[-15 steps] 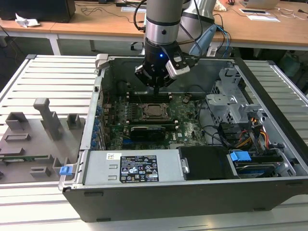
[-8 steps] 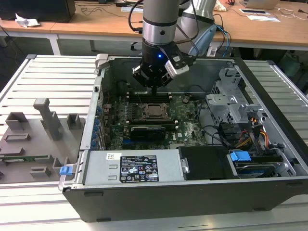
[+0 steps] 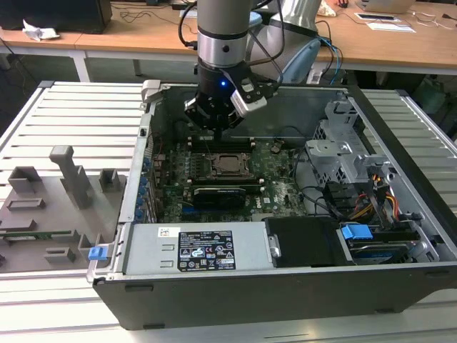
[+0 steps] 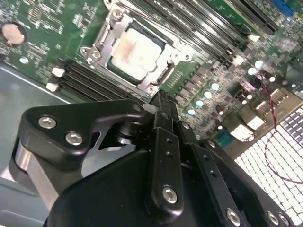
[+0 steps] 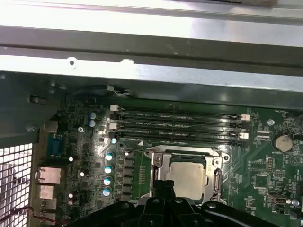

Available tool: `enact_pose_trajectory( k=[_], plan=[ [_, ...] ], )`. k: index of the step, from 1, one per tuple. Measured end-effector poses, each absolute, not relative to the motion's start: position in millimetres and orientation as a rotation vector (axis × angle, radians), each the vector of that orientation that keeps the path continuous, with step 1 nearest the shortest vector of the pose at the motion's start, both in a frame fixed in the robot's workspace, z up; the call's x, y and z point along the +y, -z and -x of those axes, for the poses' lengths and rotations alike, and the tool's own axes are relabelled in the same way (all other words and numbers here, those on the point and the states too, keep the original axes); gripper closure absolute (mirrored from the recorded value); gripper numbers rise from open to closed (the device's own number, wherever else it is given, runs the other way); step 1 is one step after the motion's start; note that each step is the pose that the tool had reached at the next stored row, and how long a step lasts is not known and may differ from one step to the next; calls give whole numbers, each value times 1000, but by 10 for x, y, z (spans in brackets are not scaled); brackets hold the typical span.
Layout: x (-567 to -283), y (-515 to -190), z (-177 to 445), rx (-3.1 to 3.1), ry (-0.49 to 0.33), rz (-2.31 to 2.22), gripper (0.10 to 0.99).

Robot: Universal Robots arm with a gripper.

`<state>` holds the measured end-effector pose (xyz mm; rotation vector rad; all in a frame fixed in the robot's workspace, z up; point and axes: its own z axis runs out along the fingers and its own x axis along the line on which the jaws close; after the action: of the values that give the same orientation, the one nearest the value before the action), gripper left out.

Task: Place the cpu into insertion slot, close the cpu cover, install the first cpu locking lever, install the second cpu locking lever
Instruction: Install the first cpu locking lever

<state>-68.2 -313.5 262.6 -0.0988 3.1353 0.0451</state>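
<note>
The cpu (image 4: 135, 52) lies flat in the insertion slot (image 3: 229, 163), its silvery-tan face up, and it shows again in the first wrist view as the cpu (image 5: 189, 177). The cpu cover (image 4: 105, 37) is down flat, framing the chip; the first wrist view shows the cpu cover (image 5: 185, 152) along the chip's edge. My gripper (image 3: 214, 133) hangs inside the open computer case, just above the board at the socket's far edge. Its black fingertips (image 4: 162, 101) are together, shut on nothing, close beside the socket's corner. The gripper (image 5: 163, 185) partly hides the memory slots beyond the socket.
Long black memory slots (image 5: 180, 125) run beside the socket. A long black card (image 3: 227, 194) lies in front of it, with the power supply (image 3: 193, 250) nearer still. A metal drive cage (image 3: 343, 157) and cables stand at the exterior view's right. A grey fixture tray (image 3: 57, 193) sits outside the case.
</note>
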Motion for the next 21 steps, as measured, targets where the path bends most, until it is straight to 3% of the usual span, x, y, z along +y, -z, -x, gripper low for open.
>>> enact_pose_trajectory(
  k=[21],
  plan=[
    [-3115, -2601, 1053, 3135, -46, 99, 980]
  ],
)
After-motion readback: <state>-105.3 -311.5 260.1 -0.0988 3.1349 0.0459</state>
